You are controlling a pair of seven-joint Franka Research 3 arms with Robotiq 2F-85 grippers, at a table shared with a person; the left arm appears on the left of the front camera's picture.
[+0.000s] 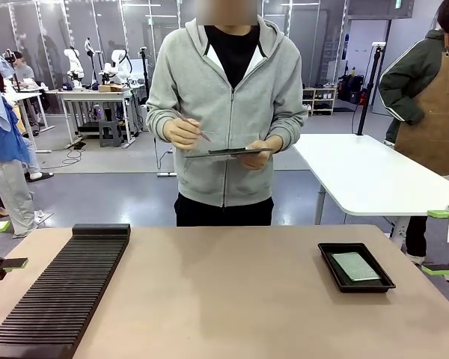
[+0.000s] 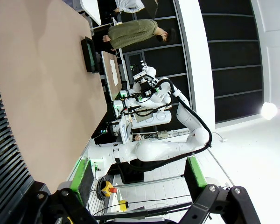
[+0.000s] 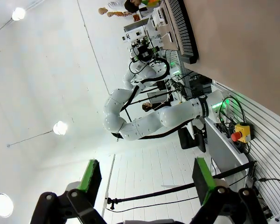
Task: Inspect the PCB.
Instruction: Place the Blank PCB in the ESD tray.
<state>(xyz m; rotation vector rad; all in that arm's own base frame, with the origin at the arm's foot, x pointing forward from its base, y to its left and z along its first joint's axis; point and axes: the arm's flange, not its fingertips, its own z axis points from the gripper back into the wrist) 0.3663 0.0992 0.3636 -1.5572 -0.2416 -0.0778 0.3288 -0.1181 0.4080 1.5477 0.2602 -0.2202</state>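
My left gripper (image 1: pixel 4 263) sits at the left edge of the table (image 1: pixel 224 299), its jaws spread wide with nothing between the green pads (image 2: pixel 81 175). My right gripper (image 1: pixel 445 243) hangs off the right edge, just as wide open and just as empty, its green pads (image 3: pixel 91 175) pointing level to the side.

The PCB (image 1: pixel 355 266) lies flat inside a shallow black tray (image 1: pixel 355 267) on the right part of the table, nearer my right gripper than my left. From my left wrist the same tray (image 2: pixel 89 54) is a small dark shape far across the tan surface (the board inside shows there only as a green sliver).

A long black slotted rack (image 1: pixel 60 292) runs along the left side of the table, close beside my left gripper; it lies between that gripper and the open middle of the table. From my right wrist I see this rack (image 3: pixel 182 28) at the far edge.

Across the table stands a person in a grey hoodie (image 1: pixel 228 112), holding a dark tablet (image 1: pixel 228 152) in one hand (image 1: pixel 256 155) and a stylus in the other hand (image 1: pixel 181 133). A white table (image 1: pixel 367 172) stands behind, with another person in a brown apron (image 1: pixel 438 112) beside it.
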